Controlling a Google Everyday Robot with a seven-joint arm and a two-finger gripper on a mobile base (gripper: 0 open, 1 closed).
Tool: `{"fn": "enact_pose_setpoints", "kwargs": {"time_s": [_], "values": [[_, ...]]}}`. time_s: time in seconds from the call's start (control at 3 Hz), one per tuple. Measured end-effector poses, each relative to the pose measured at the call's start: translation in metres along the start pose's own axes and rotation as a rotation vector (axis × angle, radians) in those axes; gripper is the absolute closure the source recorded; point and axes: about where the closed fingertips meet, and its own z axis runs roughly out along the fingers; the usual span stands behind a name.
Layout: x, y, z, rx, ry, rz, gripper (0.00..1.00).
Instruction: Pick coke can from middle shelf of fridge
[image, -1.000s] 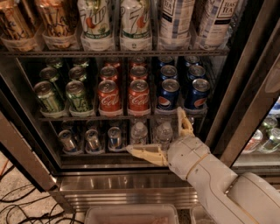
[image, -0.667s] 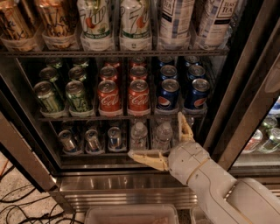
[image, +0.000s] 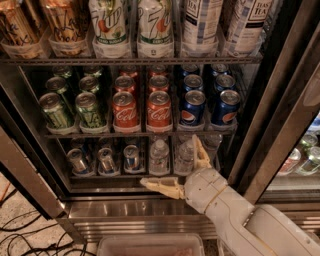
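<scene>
The fridge (image: 280, 125) stands open with a steel frame and dark interior. Its middle shelf (image: 140, 134) holds rows of cans. Two rows of red coke cans stand at its centre, the front ones being the left coke can (image: 125, 110) and the right coke can (image: 159, 110). Green cans (image: 90, 109) stand to their left and blue Pepsi cans (image: 193, 107) to their right. My gripper (image: 175, 162) is open, below the middle shelf, in front of the bottom rack. One finger (image: 162, 186) points left, the other finger (image: 200, 152) points up. It holds nothing.
The top rack (image: 130, 60) carries tall bottles. The bottom rack holds small cans (image: 106, 160) and water bottles (image: 159, 157). The glass door (image: 300, 150) stands at the right. Cables (image: 20, 235) lie on the floor at the lower left. A clear bin (image: 150, 246) sits below.
The gripper has shifted slightly down, staying open in front of the bottom rack. The cans have not moved.
</scene>
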Motion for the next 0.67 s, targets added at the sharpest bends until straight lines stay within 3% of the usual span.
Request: {"fn": "enact_pose_setpoints", "kwargs": {"time_s": [0.33,0.67], "values": [[-0.0061,0.0058,0.0076,-0.027,-0.058,0.009,0.0],[-0.0071,0.0047,0.0086,-0.026,-0.051,0.007,0.0]]}}
